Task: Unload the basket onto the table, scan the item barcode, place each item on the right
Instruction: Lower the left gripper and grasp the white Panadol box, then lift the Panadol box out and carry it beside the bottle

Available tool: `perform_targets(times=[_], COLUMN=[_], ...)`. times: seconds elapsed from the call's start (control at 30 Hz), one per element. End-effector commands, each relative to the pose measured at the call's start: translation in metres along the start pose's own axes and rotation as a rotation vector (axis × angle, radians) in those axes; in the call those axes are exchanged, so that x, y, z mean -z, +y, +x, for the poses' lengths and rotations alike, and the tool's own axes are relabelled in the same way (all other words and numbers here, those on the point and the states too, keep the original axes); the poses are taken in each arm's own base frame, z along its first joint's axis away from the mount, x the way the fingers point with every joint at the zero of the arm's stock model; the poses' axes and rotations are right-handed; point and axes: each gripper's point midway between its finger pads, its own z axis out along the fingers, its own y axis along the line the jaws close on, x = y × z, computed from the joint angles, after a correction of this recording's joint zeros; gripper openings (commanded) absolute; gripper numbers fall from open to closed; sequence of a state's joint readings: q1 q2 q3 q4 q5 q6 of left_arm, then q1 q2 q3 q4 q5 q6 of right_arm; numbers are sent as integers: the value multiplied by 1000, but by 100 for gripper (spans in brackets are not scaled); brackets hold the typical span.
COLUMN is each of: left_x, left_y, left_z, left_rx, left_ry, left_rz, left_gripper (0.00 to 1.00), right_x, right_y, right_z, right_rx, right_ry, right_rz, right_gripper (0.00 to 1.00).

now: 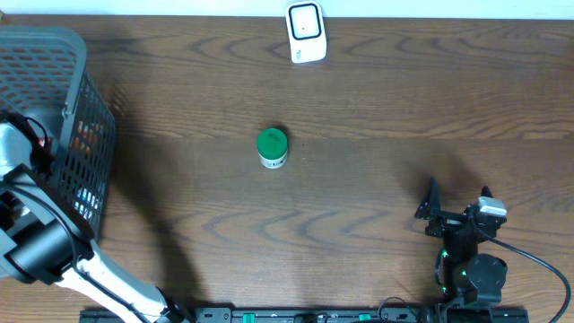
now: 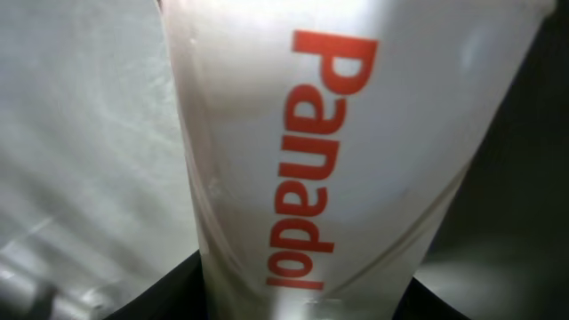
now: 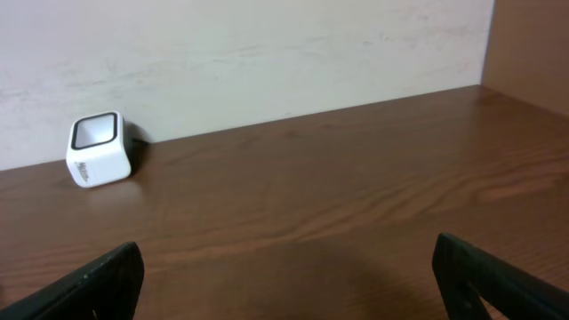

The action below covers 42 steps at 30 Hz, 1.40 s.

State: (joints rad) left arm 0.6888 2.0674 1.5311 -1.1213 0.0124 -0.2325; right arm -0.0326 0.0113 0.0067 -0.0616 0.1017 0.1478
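Currently left arm (image 1: 40, 247) reaching into basket (image 1: 63, 54), white Panadol pack (image 2: 356, 160) filling left wrist view; left gripper grip: can't tell. Right gripper (image 3: 289, 276) spread wide, nothing between, raised over table (image 1: 377, 108); scanner (image 1: 306, 32) at far edge.

A green-capped jar (image 1: 272, 147) stands on the wooden table (image 1: 377, 108), white scanner (image 1: 306, 32) beyond, grey basket (image 1: 79, 43) left.
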Motion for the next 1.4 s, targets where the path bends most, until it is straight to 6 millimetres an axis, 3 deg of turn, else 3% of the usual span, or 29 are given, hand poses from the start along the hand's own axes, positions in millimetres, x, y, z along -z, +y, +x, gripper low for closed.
perform_targets(times=[0.0,0.33,0.73,0.97,1.2,1.27,1.37], left_x=[22,135,238,315,397,408,410], left_y=[1,-1,-2,-37,-80,-93,-113], left_z=[-16,-38,-26,2,60,79,101], left_rx=[8,21,69,59,-93,-153,-226], left_ry=[-35,-247,-547,-692,-747,-737,-705], left_rz=[-14,52,212,575,971,1031,1053], left_gripper=[52,48,48,48,49,49,49], right_x=[0,0,0,0,0,0,0], right_y=[-2,-2,-2,-2,-2,-2,-2], right_z=[0,0,0,0,0,0,0], right_rx=[11,11,11,11,11,11,11], right_ry=[-1,-1,-1,-1,-1,-1,-1], right_rz=[8,8,8,8,8,8,8], right_gripper=[99,99,99,99,99,99,99])
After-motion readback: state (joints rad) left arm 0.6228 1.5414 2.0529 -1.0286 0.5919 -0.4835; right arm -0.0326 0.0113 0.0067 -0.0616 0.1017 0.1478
